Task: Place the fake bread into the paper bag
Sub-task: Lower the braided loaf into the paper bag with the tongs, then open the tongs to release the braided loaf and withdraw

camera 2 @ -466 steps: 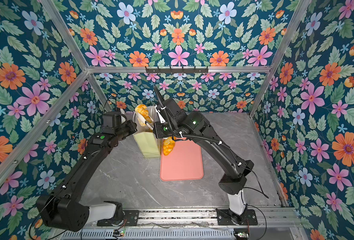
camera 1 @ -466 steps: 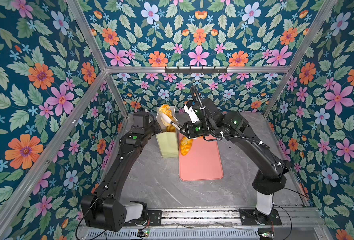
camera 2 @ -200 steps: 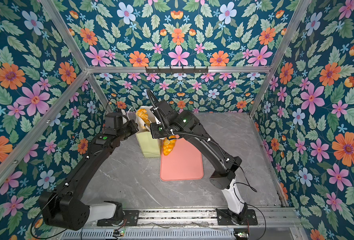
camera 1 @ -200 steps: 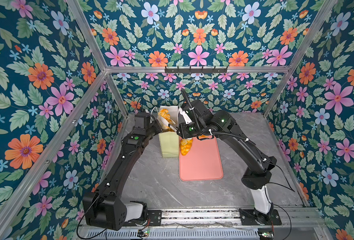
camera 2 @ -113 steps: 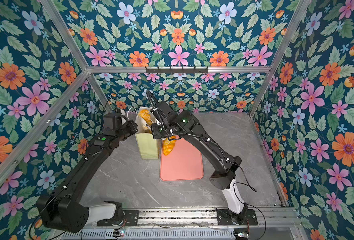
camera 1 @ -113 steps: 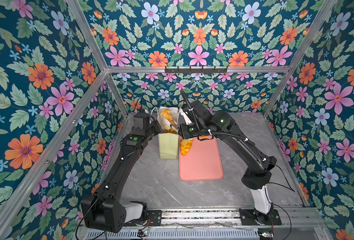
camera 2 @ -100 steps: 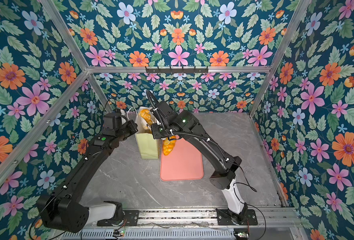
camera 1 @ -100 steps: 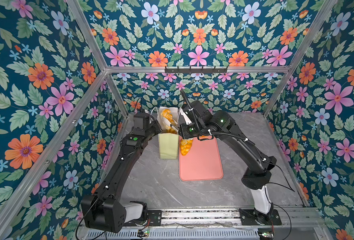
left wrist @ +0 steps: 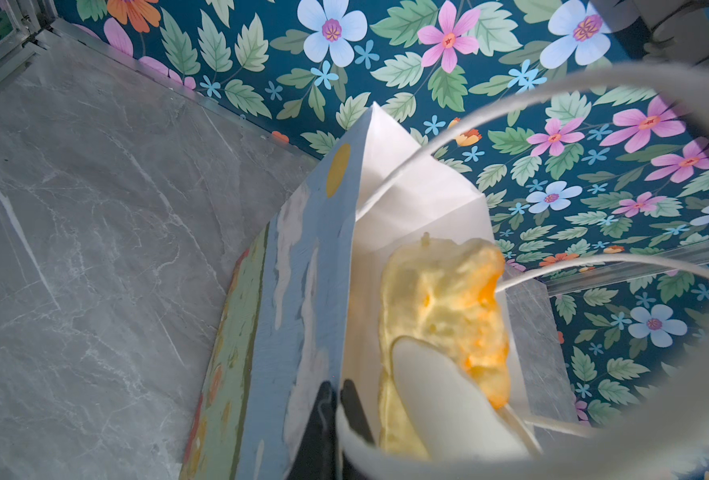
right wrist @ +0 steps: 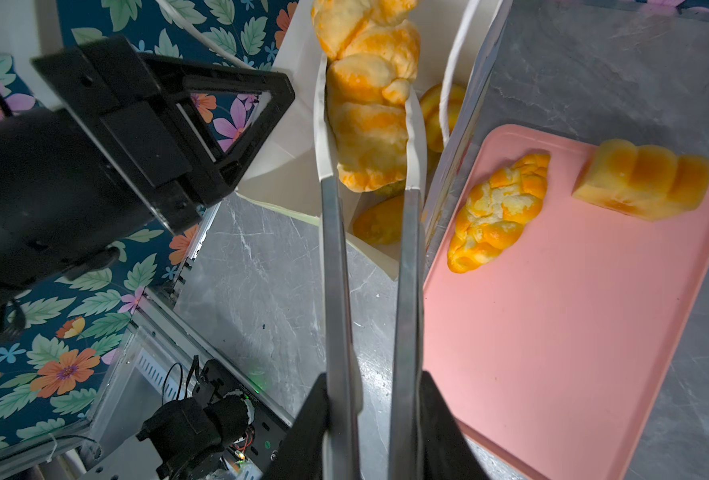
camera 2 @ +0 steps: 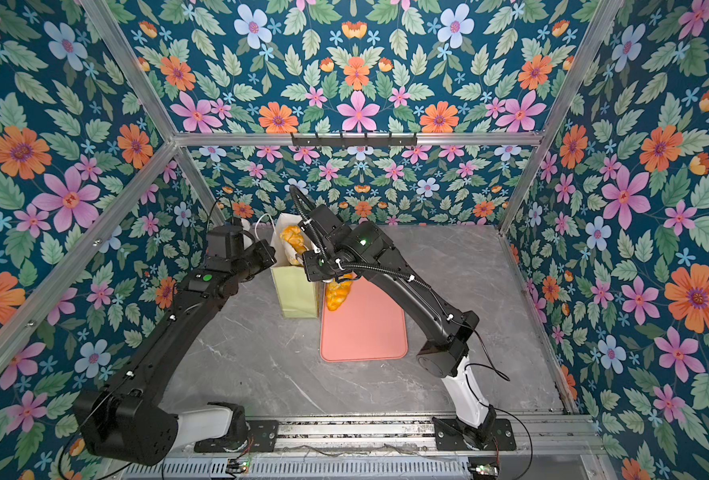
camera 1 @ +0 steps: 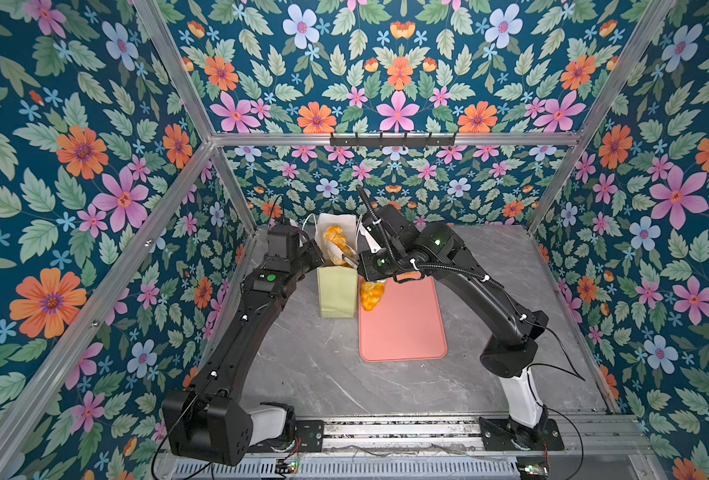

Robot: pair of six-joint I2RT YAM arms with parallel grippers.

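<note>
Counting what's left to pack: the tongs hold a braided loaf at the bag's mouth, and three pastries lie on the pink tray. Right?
Two, not three: the right wrist view shows only a braided pastry and a ridged loaf on the pink tray. The tongs do hold a braided loaf at the mouth of the bag.

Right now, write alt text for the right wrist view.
Tongs in the right hand pinch a braided loaf at the mouth of the open paper bag, which already holds pastries. A smaller braided pastry and a ridged loaf lie on the pink tray beside it.
</note>
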